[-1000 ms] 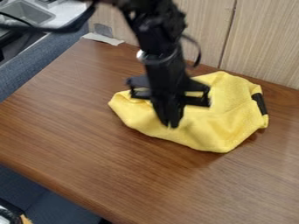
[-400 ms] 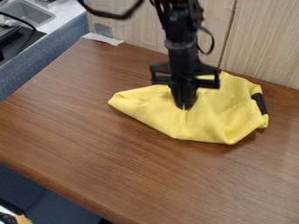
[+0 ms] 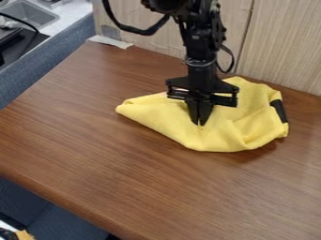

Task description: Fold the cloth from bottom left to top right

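Where the arm [image 3: 202, 44] hangs down from the top edge of the camera view, its black gripper [image 3: 201, 123] points into the middle of a yellow cloth [image 3: 150, 115]. The two fingers stand narrow, their tips nearly together and touching the cloth; whether they pinch any of it, I cannot tell. The cloth lies creased on the brown wooden table [image 3: 94, 136], right of centre, narrowing to a corner at its left and bulging wider on the right, where a black patch [image 3: 279, 110] sits at its edge. Pale wood panelling [image 3: 282, 47] rises behind the table, and a grey sink [image 3: 33, 14] shows at upper left.
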`<state>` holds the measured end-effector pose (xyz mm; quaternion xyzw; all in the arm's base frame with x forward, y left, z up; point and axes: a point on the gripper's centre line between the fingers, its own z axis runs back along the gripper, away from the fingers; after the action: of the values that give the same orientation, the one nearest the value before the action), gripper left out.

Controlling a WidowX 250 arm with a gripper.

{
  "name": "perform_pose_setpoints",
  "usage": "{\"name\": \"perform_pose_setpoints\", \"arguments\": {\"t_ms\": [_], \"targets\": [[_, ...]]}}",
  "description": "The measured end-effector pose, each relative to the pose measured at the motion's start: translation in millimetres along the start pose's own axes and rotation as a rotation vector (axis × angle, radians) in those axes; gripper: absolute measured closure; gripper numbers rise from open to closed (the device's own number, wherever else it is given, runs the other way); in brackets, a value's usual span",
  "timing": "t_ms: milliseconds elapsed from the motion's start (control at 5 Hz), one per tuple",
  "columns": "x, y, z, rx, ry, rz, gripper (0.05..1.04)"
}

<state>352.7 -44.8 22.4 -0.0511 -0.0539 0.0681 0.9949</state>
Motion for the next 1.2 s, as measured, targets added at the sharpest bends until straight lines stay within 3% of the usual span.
{"name": "perform_pose_setpoints", "arguments": {"t_ms": [200, 800, 1200], "targets": [[-4, 2, -1, 0.009, 0.022, 0.022, 0.845], [-15, 7, 29, 0.012, -0.024, 0.03, 0.087], [-22, 5, 64, -0.014, -0.079, 0.017, 0.083]]}}
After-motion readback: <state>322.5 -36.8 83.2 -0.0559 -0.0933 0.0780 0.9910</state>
